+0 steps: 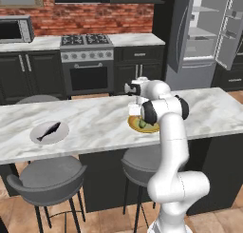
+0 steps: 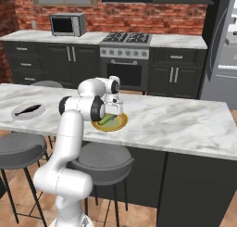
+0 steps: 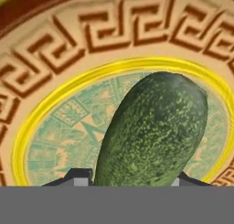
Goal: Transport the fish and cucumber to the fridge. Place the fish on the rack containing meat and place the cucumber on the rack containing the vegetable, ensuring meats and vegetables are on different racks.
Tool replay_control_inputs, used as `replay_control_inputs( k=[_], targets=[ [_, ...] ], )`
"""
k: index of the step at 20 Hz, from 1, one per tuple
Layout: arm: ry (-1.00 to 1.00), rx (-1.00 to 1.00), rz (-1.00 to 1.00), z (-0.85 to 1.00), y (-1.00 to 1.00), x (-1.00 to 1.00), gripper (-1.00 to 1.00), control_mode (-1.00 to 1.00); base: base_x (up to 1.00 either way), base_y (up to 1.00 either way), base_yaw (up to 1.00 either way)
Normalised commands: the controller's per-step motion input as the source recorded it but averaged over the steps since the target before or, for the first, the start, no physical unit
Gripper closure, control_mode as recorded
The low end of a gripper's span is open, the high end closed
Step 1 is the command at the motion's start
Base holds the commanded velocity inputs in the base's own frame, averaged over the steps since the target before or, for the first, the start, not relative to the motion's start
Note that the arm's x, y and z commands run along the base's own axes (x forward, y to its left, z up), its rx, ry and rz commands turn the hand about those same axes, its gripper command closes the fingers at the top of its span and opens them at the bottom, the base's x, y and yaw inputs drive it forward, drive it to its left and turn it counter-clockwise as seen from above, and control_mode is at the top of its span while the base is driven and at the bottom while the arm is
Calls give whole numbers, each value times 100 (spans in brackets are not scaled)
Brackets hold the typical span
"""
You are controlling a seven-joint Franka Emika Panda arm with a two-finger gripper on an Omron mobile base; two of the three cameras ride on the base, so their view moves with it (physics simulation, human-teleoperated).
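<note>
Two finger tips (image 3: 81,176) are sitting on either side of the cucumber (image 3: 153,131) in the hand view, pressed against its flanks, so my gripper (image 2: 112,111) is clenching on the cucumber. It's still lying on the patterned plate (image 3: 59,77), the one with a yellow ring and a key-pattern border, not lifted as far as I can tell. From the right base view I'm reaching down over that plate (image 2: 121,124) on the marble island counter (image 2: 176,124), with a green bit of cucumber (image 2: 107,121) peeking out under the hand. Same thing on the left base view: gripper (image 1: 136,109) over the plate (image 1: 151,129). Fish (image 1: 49,131) is lying on a grey plate (image 1: 62,136) well off to the left on the counter, untouched. Fridge (image 1: 204,34) is standing across the kitchen, doors open, pale shelves showing; can't make out what's on them.
</note>
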Motion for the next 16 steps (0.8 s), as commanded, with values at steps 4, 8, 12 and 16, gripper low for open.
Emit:
replay_control_inputs(
  k=[4,8,12,16],
  targets=[
    [-12,3,0,26,-20,-56,100,-100,0,0,0],
    [-14,12,0,99,-32,-81,100,-100,0,0,0],
    [-22,10,0,89,-16,-97,100,-100,0,0,0],
    [-71,0,-2,44,0,-100,100,-100,0,0,0]
  ],
)
